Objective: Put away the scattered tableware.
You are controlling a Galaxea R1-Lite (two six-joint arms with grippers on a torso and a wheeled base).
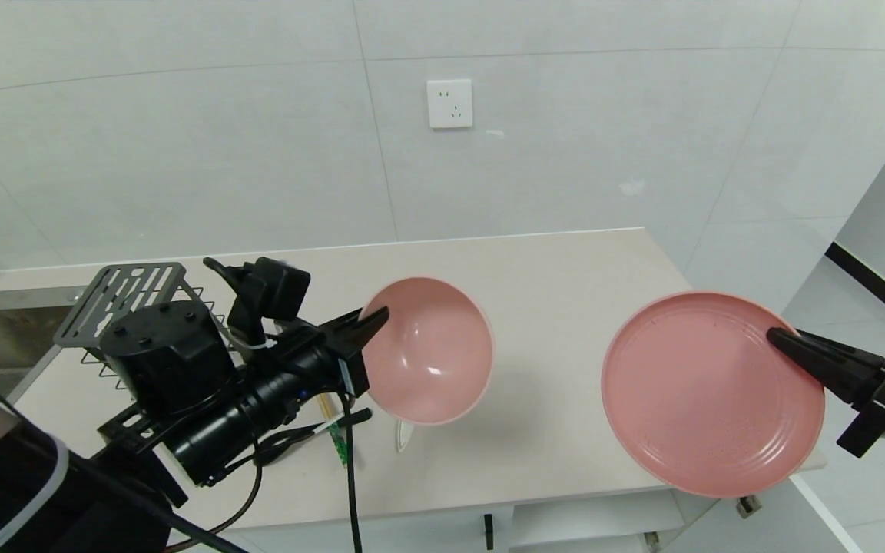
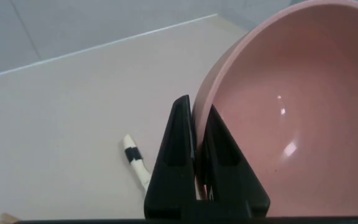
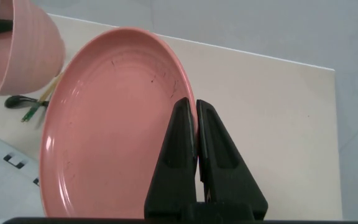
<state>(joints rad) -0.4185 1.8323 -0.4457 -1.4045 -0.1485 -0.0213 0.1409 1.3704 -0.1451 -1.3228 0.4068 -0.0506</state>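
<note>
Glossy pink bowl (image 1: 431, 349), ridged round plate (image 1: 707, 392)

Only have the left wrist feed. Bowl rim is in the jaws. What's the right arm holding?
Observer: The right gripper has its jaws shut on the rim of a pink plate, held tilted at the counter's right edge.
Operator: Anywhere to put the bowl?
Observer: A black dish rack stands near the counter's left end.
Operator: Other tableware lying loose?
Observer: Chopsticks with green ends lie on the counter, below the raised bowl.
</note>
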